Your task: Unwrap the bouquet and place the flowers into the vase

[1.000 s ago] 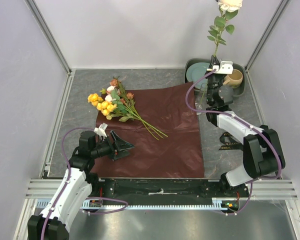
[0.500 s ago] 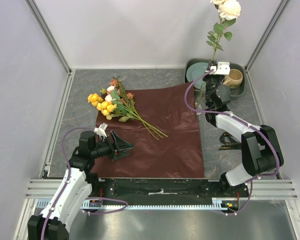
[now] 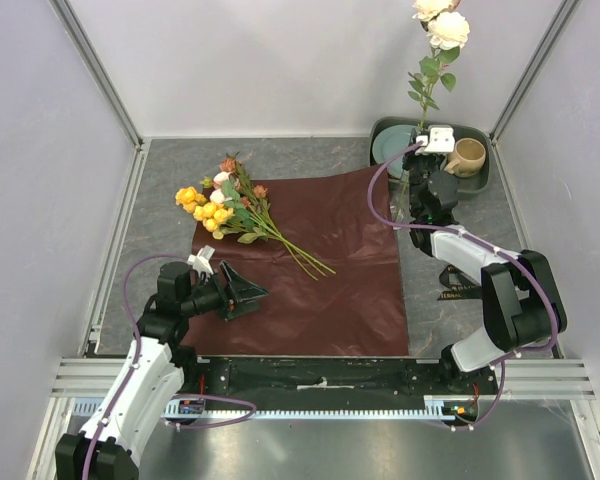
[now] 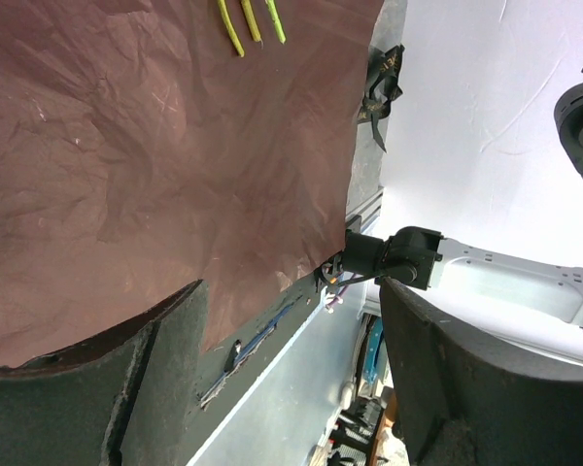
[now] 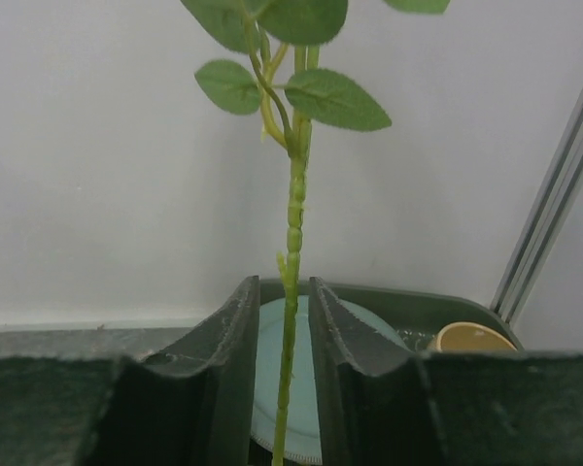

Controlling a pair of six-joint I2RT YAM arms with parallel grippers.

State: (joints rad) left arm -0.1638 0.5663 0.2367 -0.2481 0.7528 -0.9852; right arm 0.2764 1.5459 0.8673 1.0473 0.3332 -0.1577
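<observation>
Right gripper (image 5: 284, 291), at the worktop's far right corner, has its fingers slightly parted round an upright white rose stem (image 5: 293, 209), with a slim gap on either side. The clear vase (image 3: 404, 190) shows only faintly beside it; I can't tell whether the stem sits inside.

Behind them a dark tray (image 3: 378, 132) holds a teal plate (image 3: 392, 150) and a beige mug (image 3: 467, 157).

Left gripper (image 3: 245, 293) hangs spread wide and empty over the near left corner of the maroon paper (image 3: 330, 270). Other flowers (image 3: 228, 205) lie at its far left corner.

A black ribbon (image 3: 452, 292) right of the paper carries gold lettering too small to read.
</observation>
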